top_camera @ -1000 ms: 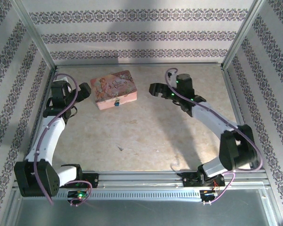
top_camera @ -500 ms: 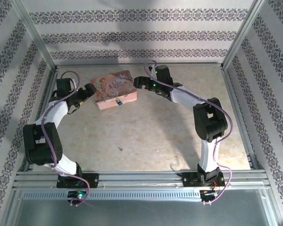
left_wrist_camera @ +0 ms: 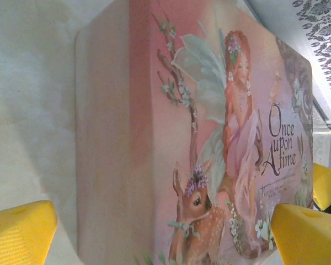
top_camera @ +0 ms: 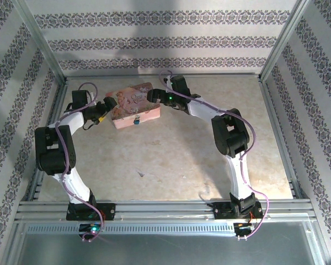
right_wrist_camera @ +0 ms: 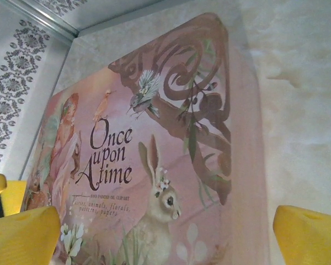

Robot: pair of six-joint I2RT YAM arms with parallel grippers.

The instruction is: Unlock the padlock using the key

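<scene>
Poised at either end of the pink tin (top_camera: 129, 105), left jaws and right jaws apart, seemingly to brace it; padlock (top_camera: 136, 120) on its front, key (top_camera: 140, 174) well apart.

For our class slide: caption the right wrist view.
Open right end effector facing the pink illustrated tin box titled Once upon A time.

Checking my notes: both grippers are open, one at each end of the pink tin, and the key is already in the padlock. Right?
Not quite. In the top view the key lies alone on the table, well nearer the arm bases than the padlock on the front of the pink tin. The rest holds.
</scene>
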